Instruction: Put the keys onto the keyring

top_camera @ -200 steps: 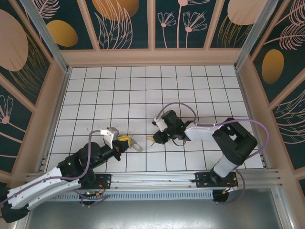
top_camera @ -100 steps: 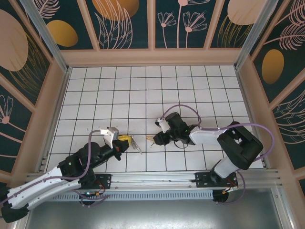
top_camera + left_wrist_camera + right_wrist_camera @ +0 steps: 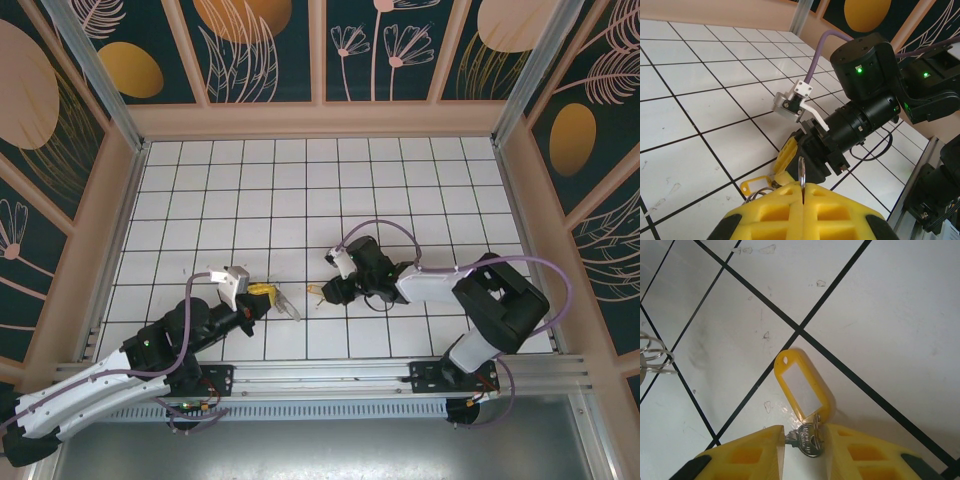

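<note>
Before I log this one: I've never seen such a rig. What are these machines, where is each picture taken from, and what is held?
Two robot arms are bolted at the near edge of a tiled table. One picture looks down from above and behind them; the other two come from a camera on each wrist, so the yellow fingers at the bottom are that arm's own. The left gripper is shut on a metal keyring. The right gripper pinches a silver key, whose yellow tag lies on the tile. The grippers face each other, close but apart.
</note>
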